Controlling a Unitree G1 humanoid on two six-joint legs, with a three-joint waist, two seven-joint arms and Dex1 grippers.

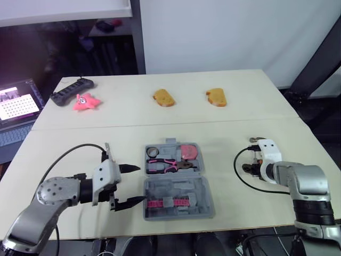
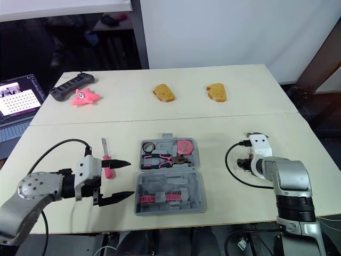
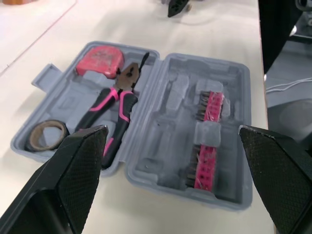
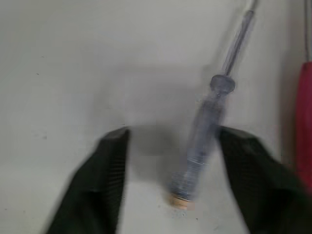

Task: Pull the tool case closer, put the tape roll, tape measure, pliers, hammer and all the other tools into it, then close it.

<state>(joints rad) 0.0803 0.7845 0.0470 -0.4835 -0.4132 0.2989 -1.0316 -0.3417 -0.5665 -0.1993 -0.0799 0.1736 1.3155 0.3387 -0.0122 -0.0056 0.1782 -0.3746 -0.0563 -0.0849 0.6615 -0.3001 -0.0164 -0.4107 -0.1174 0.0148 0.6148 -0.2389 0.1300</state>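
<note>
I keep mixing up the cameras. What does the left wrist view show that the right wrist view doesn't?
Left wrist, not right wrist: the open grey tool case, with the tape roll, pink tape measure and pliers in one half and pink bit strips in the other. Right wrist, not left wrist: a clear-handled screwdriver lying on the table between the fingers, plus a red thing at the edge, too cut off to name. Both: pale table and open black fingers, the left gripper in one, the right gripper in the other.
</note>
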